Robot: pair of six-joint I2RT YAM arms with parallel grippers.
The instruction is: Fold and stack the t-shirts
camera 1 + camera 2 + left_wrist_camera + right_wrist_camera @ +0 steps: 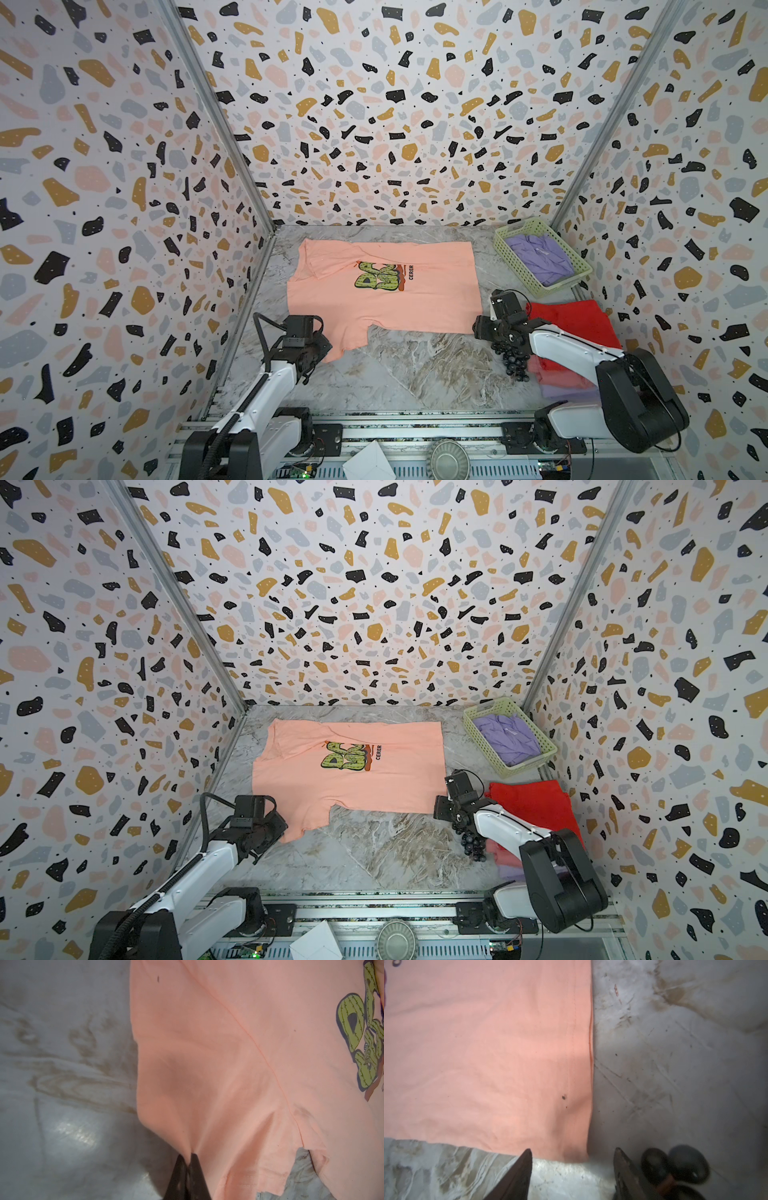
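Lying flat at the centre of both top views, the peach t-shirt (386,291) is being readied for folding — the left gripper (190,1155) pinches its sleeve (349,336) at lower left; the right gripper (573,1153) straddles the hem corner (579,1147), jaws apart. Next, probably: close right, lift both together.

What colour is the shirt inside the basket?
Lavender; the shirt in the basket shows best in a top view.

2 top views look down; 2 close wrist views share the peach t-shirt (228,1043).
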